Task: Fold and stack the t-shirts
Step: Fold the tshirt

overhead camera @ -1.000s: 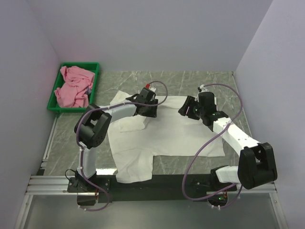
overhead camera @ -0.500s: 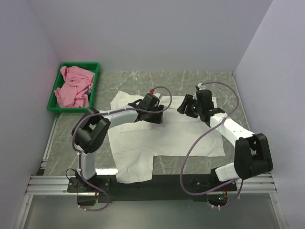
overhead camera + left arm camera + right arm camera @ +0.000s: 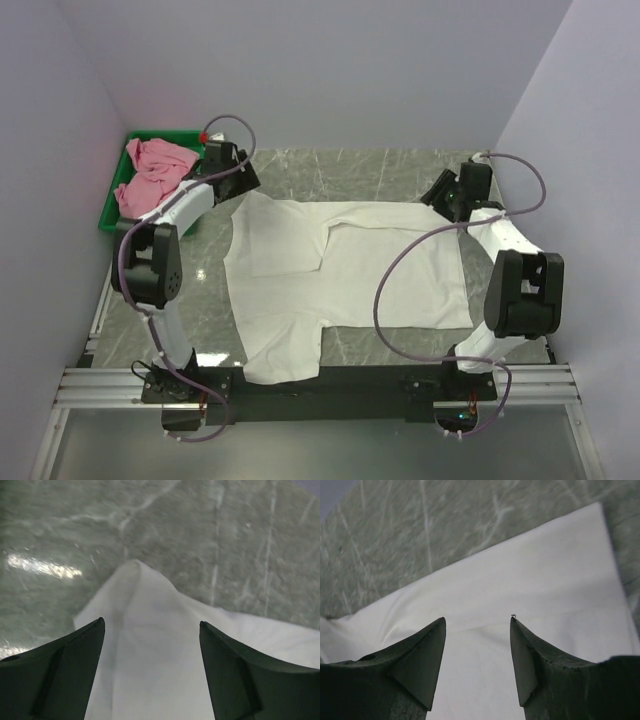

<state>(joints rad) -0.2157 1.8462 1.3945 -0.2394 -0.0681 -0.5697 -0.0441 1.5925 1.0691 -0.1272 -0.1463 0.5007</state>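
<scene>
Fabric of the white t-shirt (image 3: 350, 265) lies spread flat across the marble worktop (image 3: 350, 165). Left claw (image 3: 238, 181) hovers released, fingers wide, over its far-left corner. Right claw (image 3: 441, 195), fingers likewise apart and gripping nothing, hangs above the far-right corner. Pink t-shirt (image 3: 155, 180) sits crumpled in the green tray (image 3: 168, 135).

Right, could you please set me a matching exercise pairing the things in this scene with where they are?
1. white t-shirt
2. pink t-shirt
3. left gripper
4. right gripper

A. at the white t-shirt's far right corner
B. crumpled in the green tray
C. spread flat on the table
D. at the white t-shirt's far left corner

Pairs: 1-C, 2-B, 3-D, 4-A.
</scene>
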